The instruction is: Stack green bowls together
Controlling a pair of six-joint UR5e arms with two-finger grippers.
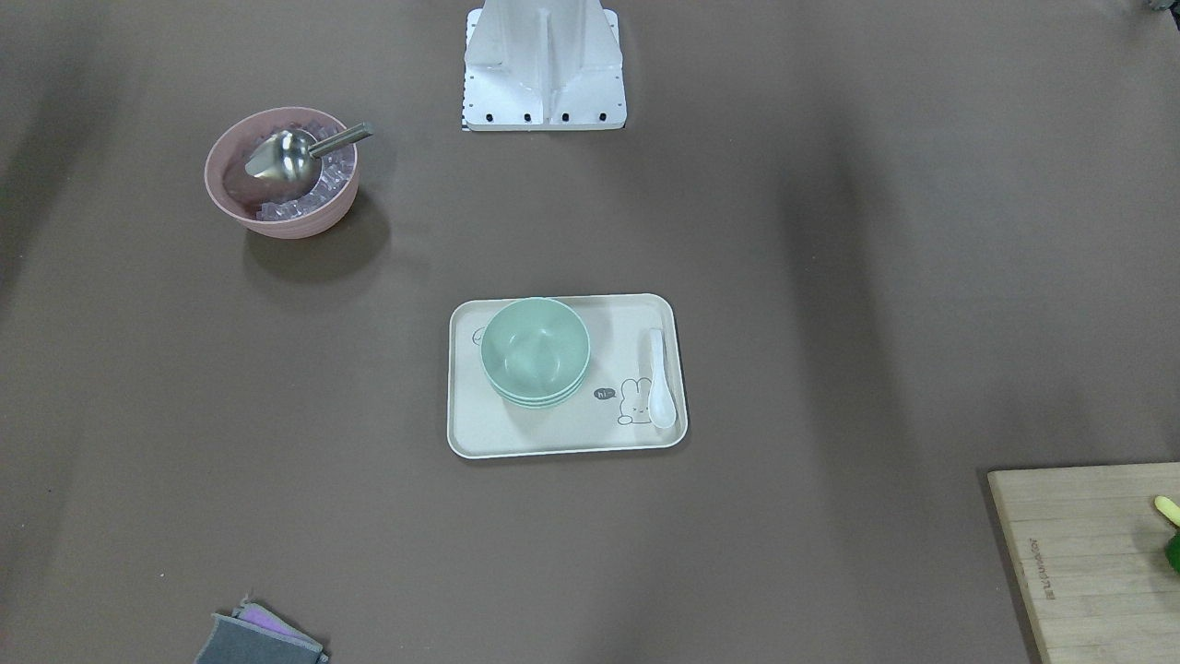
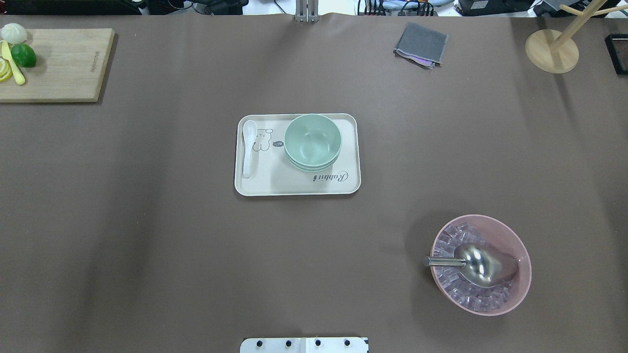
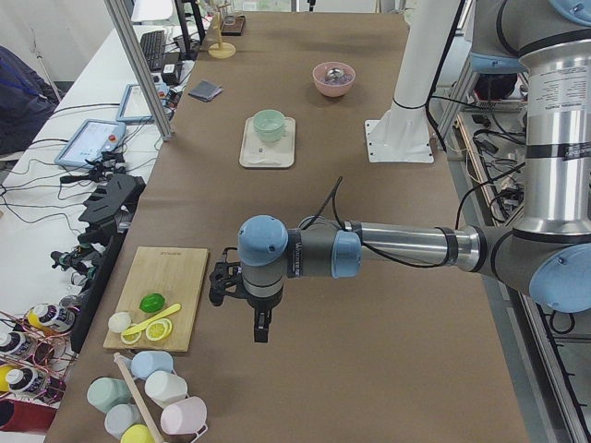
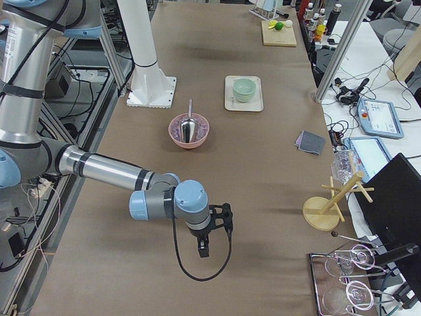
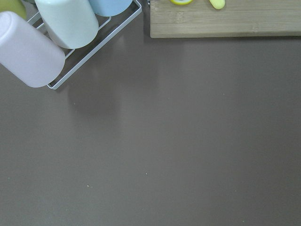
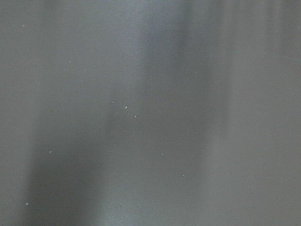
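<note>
The green bowls (image 1: 535,349) sit nested in one stack on a cream rabbit-print tray (image 1: 564,433), at the tray's end away from a white spoon (image 1: 660,378). From overhead the green bowls (image 2: 312,139) show three rims one inside another. My left gripper (image 3: 262,329) hangs over bare table far from the tray, near the cutting board. My right gripper (image 4: 203,249) hangs over bare table at the other end, also far from the green bowls (image 4: 244,88). Both grippers show only in the side views, so I cannot tell whether they are open or shut.
A pink bowl (image 2: 483,264) of ice cubes holds a metal scoop (image 2: 478,264). A wooden cutting board (image 2: 59,66) carries a lime and lemon pieces. A grey cloth (image 2: 421,45) and a wooden stand (image 2: 552,50) sit at the far edge. Cups (image 5: 47,33) lie in a wire rack.
</note>
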